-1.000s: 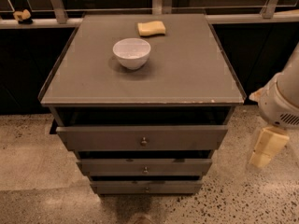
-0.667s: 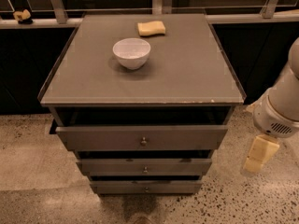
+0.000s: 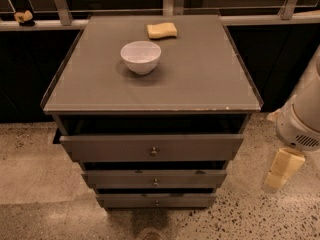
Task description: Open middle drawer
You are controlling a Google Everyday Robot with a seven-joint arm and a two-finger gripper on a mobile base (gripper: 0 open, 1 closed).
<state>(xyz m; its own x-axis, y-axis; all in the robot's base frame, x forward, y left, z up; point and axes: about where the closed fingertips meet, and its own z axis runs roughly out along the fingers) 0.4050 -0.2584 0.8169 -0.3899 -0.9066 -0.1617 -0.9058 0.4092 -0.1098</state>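
Note:
The middle drawer (image 3: 154, 178) is a shallow grey-brown front with a small round metal knob (image 3: 155, 182), the second of three in the cabinet. The taller top drawer (image 3: 152, 147) sits above it with a dark gap under the tabletop. The smallest bottom drawer (image 3: 156, 200) is below. My gripper (image 3: 280, 171) hangs cream-coloured at the right of the cabinet, at about the middle drawer's height. It is well apart from the drawer and holds nothing that I can see.
A white bowl (image 3: 141, 56) and a yellow sponge (image 3: 161, 30) sit on the grey cabinet top (image 3: 200, 79). My white arm (image 3: 302, 124) stands by the cabinet's right side. Speckled floor (image 3: 35, 184) lies in front. A railing (image 3: 60, 4) and dark glass are behind.
My gripper and arm have dropped lower and shifted slightly left, nearer the cabinet's right side. The drawers, bowl and sponge have not moved.

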